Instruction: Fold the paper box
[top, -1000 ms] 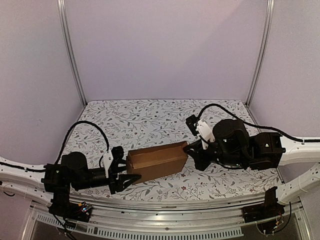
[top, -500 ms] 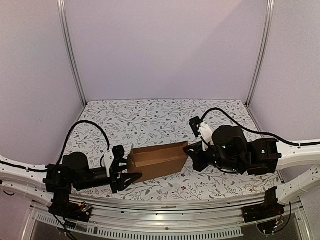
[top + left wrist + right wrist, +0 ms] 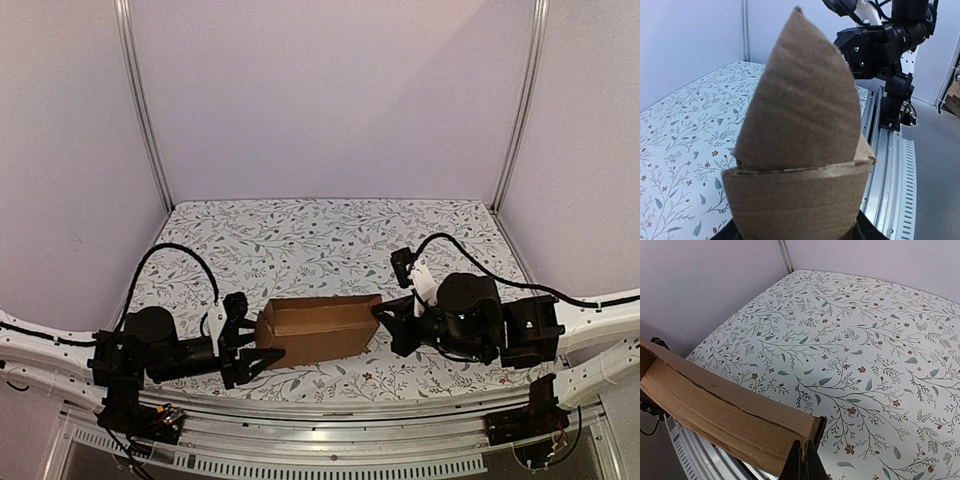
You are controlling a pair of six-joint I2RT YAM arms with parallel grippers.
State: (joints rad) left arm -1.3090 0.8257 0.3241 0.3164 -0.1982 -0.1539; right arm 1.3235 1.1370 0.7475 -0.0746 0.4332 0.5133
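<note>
The paper box (image 3: 318,328), plain brown cardboard folded into a long open-topped shape, lies across the near part of the floral table between my two arms. My left gripper (image 3: 250,336) straddles its left end with a finger on each side. In the left wrist view that end (image 3: 800,150) fills the middle of the picture, and only the dark fingers (image 3: 724,234) show at the bottom corners. My right gripper (image 3: 385,322) is shut on a thin wall at the box's right end. There the fingertips (image 3: 804,452) pinch the cardboard edge (image 3: 817,427).
The floral tablecloth (image 3: 300,240) reaches back to pale walls, with metal posts (image 3: 145,110) at the corners. A metal rail (image 3: 330,425) runs along the near edge just below the box. Black cables (image 3: 175,250) loop above each arm.
My right arm has moved nearer and lower, carrying the box's right end toward the near edge. The box now lies more level. The left gripper has hardly shifted.
</note>
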